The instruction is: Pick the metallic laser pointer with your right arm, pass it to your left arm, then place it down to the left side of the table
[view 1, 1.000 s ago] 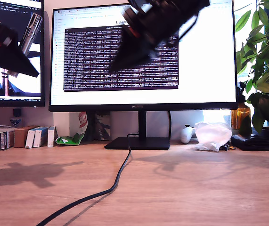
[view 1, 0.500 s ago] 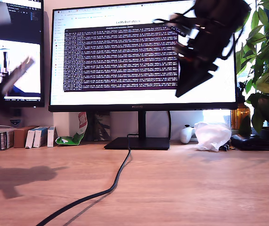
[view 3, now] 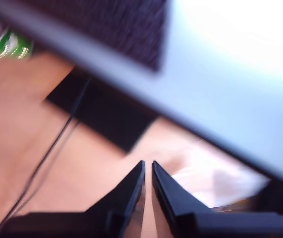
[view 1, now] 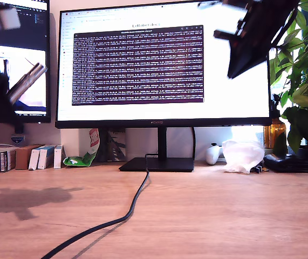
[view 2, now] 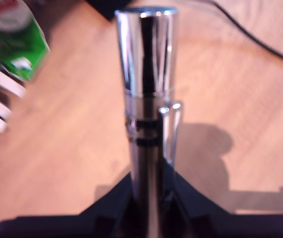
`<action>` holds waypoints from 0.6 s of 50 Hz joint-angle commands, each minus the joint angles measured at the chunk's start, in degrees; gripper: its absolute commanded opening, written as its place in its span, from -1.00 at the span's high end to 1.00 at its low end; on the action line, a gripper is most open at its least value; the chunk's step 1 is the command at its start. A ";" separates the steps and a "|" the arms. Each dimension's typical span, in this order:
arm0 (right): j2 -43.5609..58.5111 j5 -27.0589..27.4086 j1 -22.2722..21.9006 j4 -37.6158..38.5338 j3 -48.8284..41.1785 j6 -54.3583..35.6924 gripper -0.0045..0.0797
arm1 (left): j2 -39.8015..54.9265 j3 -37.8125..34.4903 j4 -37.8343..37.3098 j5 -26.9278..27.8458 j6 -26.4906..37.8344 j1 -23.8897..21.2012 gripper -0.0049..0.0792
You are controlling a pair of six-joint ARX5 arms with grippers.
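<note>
My first tool (view 1: 0, 100) hangs high at the exterior view's left, clamped on the metallic laser pointer (view 2: 148, 99), which juts out above the desk (view 1: 207, 216). My second tool (view 3: 147, 173) hangs high at the exterior view's right, its jaws nearly together and holding nothing.

Black cable (view 1: 122, 218) across bare table (view 1: 224, 216)

The tabletop (view 1: 224, 216) is light wood grain. On it: a black cable (view 1: 118, 218), a monitor stand (view 1: 158, 164), small boxes (view 1: 21, 157), a white crumpled bag (view 1: 243, 155) and a green-and-white packet (view 1: 81, 159).
</note>
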 commanded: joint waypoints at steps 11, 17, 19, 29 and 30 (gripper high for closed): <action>-13.16 0.87 0.09 13.46 -14.64 -0.59 0.92 | 8.20 0.22 -3.74 -0.42 3.02 0.61 0.93; -19.69 0.44 1.07 16.85 -20.68 -0.63 0.92 | 11.19 0.28 -4.70 -1.77 5.40 0.61 0.93; -21.42 -0.11 1.62 16.76 -21.77 -1.49 0.92 | 11.69 0.44 -4.83 -1.84 5.95 0.61 0.93; -30.86 -3.34 6.51 16.87 -26.77 -5.16 0.92 | 16.92 5.57 -11.65 -1.86 8.28 2.60 0.94; -31.67 -3.52 7.06 16.98 -27.12 -5.27 0.92 | 17.55 6.40 -12.59 -1.86 8.59 2.80 0.94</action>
